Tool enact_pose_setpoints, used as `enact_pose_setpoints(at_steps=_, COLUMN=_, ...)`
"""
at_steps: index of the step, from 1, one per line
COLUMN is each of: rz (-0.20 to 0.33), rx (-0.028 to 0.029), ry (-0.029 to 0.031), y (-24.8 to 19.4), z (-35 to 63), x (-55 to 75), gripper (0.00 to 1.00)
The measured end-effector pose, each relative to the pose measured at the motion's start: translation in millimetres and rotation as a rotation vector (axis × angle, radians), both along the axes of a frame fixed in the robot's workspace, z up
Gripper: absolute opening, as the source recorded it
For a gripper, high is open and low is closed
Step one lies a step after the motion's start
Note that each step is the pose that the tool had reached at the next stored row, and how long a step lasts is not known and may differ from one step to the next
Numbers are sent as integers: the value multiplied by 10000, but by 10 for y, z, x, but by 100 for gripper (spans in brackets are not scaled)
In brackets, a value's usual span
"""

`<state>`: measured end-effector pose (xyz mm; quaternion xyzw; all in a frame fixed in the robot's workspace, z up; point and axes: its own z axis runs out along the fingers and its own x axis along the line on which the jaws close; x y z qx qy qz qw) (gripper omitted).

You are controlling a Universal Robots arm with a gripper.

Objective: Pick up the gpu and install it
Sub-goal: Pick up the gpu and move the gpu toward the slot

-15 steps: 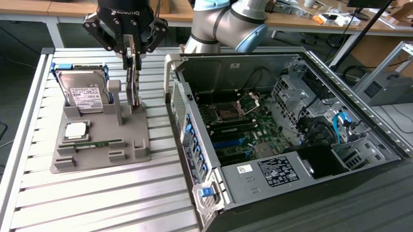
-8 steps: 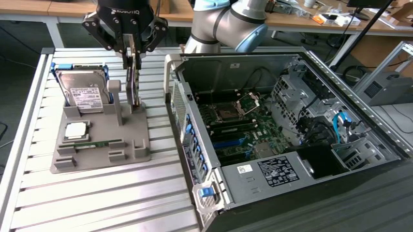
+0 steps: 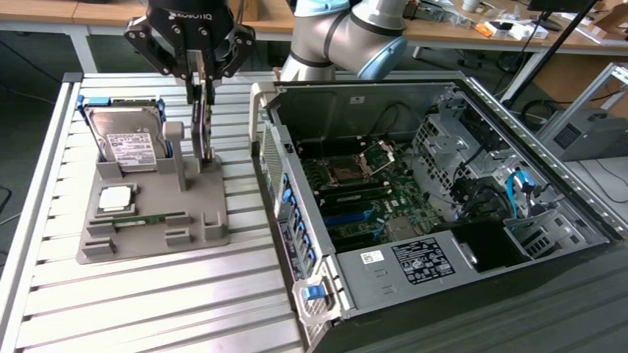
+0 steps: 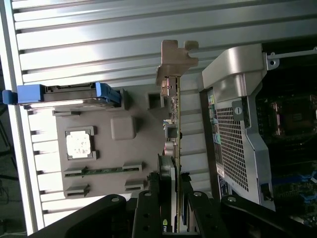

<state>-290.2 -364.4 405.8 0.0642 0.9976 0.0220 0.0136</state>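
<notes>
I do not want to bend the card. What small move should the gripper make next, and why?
Probably a short, straight lift: the gripper seems closed on the gpu, which stands upright in a slot of the gray holder.

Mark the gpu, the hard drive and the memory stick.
gpu [image 3: 205, 136], exterior view, on the upright card's lower half.
hard drive [image 3: 128, 142], exterior view, on its white label.
memory stick [image 3: 147, 218], exterior view, on the middle of the green strip.

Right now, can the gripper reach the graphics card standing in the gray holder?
Probably yes. The gripper is already closed on the upright card; the hard drive and the computer case stand apart at its sides.
</notes>
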Motion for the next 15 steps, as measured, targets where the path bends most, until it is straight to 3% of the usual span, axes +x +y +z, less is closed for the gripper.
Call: enact_pose_setpoints(at_steps=15, rz=-1, rx=0, ry=0, y=0, z=81, x=0, gripper=27)
